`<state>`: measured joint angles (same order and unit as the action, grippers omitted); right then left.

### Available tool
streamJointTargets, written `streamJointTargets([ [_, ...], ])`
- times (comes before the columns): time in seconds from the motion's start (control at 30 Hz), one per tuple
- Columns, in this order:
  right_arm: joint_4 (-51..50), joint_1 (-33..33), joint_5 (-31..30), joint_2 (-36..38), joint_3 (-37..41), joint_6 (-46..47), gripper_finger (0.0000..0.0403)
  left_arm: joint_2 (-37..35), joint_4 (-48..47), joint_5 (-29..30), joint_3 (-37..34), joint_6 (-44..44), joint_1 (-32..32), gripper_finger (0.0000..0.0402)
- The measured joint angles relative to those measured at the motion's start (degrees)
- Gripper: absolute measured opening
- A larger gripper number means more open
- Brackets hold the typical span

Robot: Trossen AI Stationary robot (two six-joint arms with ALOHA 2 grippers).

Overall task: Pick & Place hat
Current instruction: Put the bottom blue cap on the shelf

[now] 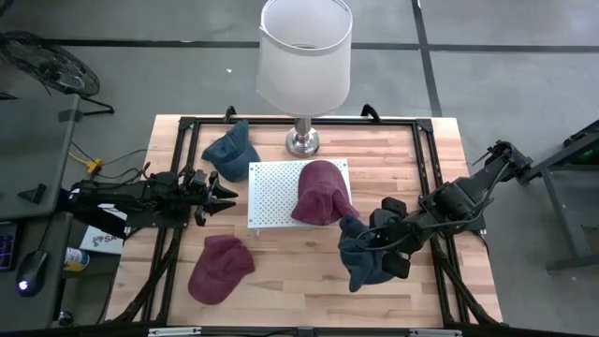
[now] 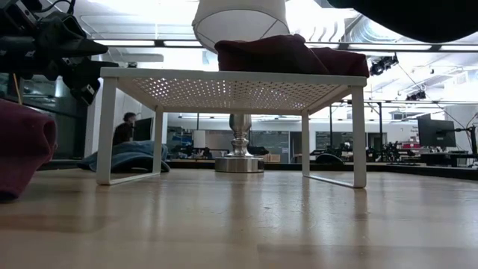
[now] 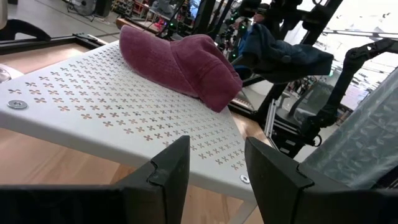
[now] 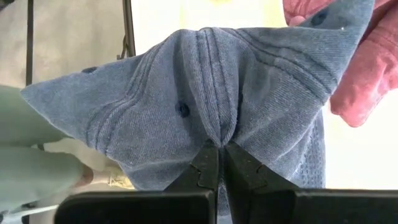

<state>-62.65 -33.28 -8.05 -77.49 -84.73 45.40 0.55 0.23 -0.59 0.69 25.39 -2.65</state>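
Blue hat (image 1: pixel 360 257) hangs from the right gripper (image 1: pixel 367 240), up off the table (image 1: pixel 299 290), just beside the white rack (image 1: pixel 276 192) on its right front side. The right gripper's fingers (image 4: pixel 208 165) are pinched tight on a fold of the hat's cloth. One edge of the hat is very near the red hat (image 1: pixel 321 192) that lies on top of the rack, on its right part.

The left gripper (image 1: pixel 225 197) waits just left of the rack. Its fingers (image 3: pixel 171 168) are partly apart and hold nothing.

A second blue hat (image 1: pixel 231 150) lies on the table behind the rack, to its left. A second red hat (image 1: pixel 218 269) lies on the table in front of the rack, to its left. A lamp (image 1: pixel 304 56) stands right behind the rack. Far behind the rack, in the room, a person (image 2: pixel 124 128) shows.
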Motion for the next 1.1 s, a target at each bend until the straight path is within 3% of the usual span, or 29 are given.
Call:
streamJointTargets([
  [0.17,-0.1,0.0,-0.9,0.0,0.0,0.8,0.0000,0.0,0.0,0.0,0.0,0.0,0.0,0.0154],
  [0.4,1.8,2.3,-7.9,0.0,0.0,16.2,0.0000,0.0,0.0,1.0,0.0,-1.2,0.0,0.0154],
  [0.6,6.1,2.8,-15.5,0.0,0.0,23.3,0.0000,0.0,0.0,0.4,0.0,-1.2,0.0,0.0154],
  [1.1,11.7,7.5,-25.7,-1.0,0.0,26.0,0.0000,0.0,0.0,0.1,0.0,-0.2,0.0,0.0154],
])
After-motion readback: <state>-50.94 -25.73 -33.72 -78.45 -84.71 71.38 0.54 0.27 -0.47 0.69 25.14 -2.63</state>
